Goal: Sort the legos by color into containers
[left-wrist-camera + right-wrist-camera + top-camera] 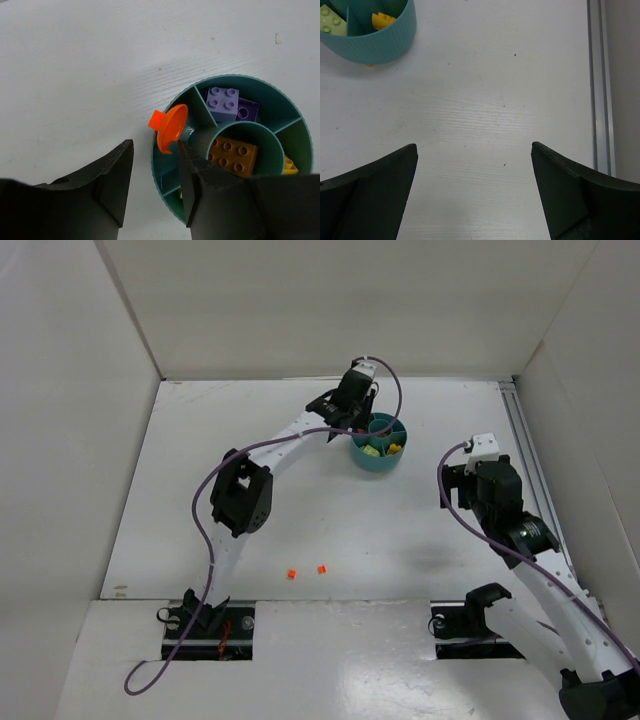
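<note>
The round teal tub (378,466) stands at the far middle of the table. In the left wrist view the tub (235,82) holds two purple bricks (223,100), a brown brick (233,155) in the centre ring and a yellow brick (290,165). A roundish orange piece (169,127) leans on the tub's left rim, just beyond my open left gripper (155,182), whose jaws straddle that rim. My right gripper (474,150) is open and empty over bare table, right of the tub (375,42), where a pale green brick (330,22) shows. Two orange-red bricks (291,574) (322,569) lie near the front edge.
White walls enclose the table on the left, back and right. A metal rail (520,440) runs along the right side and also shows in the right wrist view (600,85). The left arm's purple cable (205,510) loops above the table.
</note>
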`<state>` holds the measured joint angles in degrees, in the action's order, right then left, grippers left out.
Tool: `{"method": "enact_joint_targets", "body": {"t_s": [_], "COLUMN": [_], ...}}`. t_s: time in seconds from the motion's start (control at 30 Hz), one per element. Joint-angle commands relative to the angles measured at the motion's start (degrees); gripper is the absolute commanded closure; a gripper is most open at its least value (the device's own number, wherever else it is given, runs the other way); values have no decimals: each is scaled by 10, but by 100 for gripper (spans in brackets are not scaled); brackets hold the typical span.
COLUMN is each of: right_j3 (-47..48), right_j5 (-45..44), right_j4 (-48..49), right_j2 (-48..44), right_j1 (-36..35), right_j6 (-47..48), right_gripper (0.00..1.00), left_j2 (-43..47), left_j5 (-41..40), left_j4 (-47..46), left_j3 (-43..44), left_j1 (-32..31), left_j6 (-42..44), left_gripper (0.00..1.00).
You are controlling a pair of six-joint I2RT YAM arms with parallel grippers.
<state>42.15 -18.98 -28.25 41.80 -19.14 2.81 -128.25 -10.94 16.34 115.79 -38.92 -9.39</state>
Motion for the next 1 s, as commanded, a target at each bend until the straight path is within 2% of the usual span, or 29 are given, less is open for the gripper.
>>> {"method": "enact_joint_targets", "body": {"t_s": [0.0,0.13,0.23,0.27,0.33,0.37,0.4,0.5,0.53,0.77,0.97], "right_j3": [0,0,0,0,0,0,0,0,0,0,6], "right_j5": [15,26,32,26,26,26,20,15,15,9,9], "right_j4": [25,20,6,-1,-7,-7,-7,-7,-7,-7,-12], "right_j2": [-14,-34,-49,-49,-64,-64,-64,-69,-69,-46,-46], "right_j1": [3,3,3,3,3,3,3,8,9,9,9], "right_j6": [13,21,26,26,26,26,26,26,26,26,26], "right_gripper": [0,0,0,0,0,0,0,0,0,0,0], "left_j2": [90,148,156,148,104,86,68,4,-7,-19,-31], "left_j5": [3,3,8,8,8,3,-7,-29,-35,-60,-11], "left_j4": [-3,-40,-65,-65,-41,-31,-22,5,5,-10,-10], "left_j3": [-19,-85,-104,-104,-48,-25,19,74,96,82,82], "left_j1": [-3,-3,-3,-3,-3,2,2,2,2,2,2], "left_j6": [-5,-10,-10,-18,-23,-28,-34,-34,-34,-44,-44], "left_gripper": [62,55,52,55,64,76,80,90,90,90,91]}}
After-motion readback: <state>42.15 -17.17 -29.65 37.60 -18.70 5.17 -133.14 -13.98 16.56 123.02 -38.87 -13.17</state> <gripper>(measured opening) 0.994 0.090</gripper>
